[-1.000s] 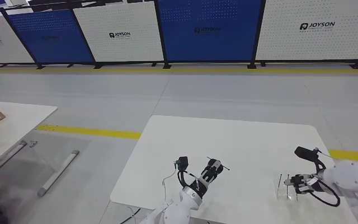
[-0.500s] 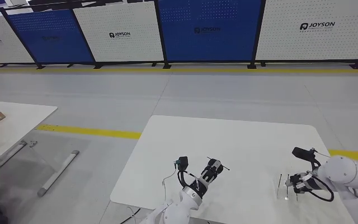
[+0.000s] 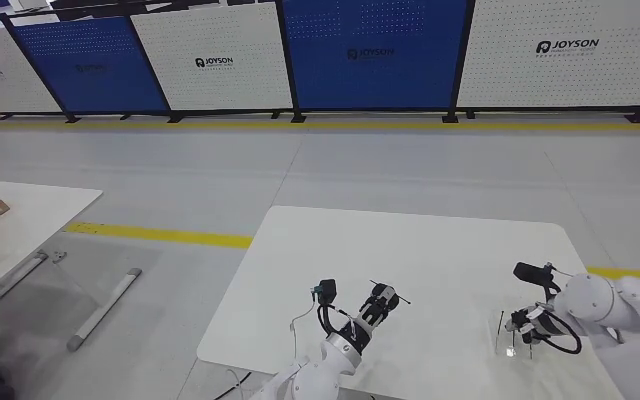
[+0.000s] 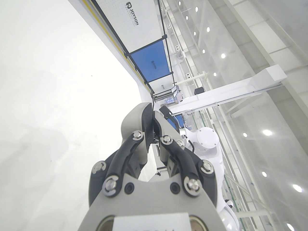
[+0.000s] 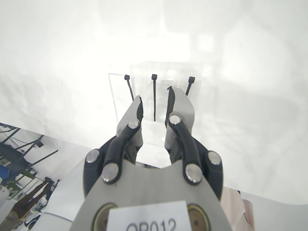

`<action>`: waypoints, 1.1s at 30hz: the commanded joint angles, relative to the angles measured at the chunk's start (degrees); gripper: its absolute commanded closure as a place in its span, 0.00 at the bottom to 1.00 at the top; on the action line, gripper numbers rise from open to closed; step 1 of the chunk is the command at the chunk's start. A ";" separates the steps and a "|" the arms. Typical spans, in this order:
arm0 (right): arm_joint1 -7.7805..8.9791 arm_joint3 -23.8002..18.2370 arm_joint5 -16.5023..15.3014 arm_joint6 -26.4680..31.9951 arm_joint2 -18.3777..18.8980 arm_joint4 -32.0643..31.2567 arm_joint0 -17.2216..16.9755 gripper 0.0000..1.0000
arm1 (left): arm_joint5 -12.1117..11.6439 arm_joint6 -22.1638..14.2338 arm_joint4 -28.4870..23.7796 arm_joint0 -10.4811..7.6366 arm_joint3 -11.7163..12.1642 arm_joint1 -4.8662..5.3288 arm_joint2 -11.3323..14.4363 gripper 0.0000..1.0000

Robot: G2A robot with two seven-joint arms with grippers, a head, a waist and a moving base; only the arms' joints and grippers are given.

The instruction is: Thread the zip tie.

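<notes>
Right tool (image 5: 154,93) open, empty, straddling middle zip tie (image 5: 154,98), its length pointing toward the tool; left tool (image 4: 152,108) clamps spare tie (image 3: 403,297).

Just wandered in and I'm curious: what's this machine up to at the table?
A two-armed robot is working with black zip ties at a white table. Its left gripper is shut on one tie, held above the table. Its right gripper is open at a clear stand where three more lie flat, with its fingers lined up on the middle tie. No tie looks threaded yet.
</notes>
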 commanded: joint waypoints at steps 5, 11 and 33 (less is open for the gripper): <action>-0.72 1.37 0.00 0.00 -1.06 -0.32 0.83 0.81 | 0.00 0.00 0.00 0.00 0.00 0.00 0.00 1.00; -1.23 2.79 0.00 0.00 -2.05 -0.28 1.79 0.86 | 0.00 0.00 0.00 0.00 0.00 0.00 0.00 1.00; -1.73 6.99 0.00 0.00 -8.62 1.13 6.80 1.00 | 0.00 0.00 0.00 0.00 0.00 0.00 0.00 1.00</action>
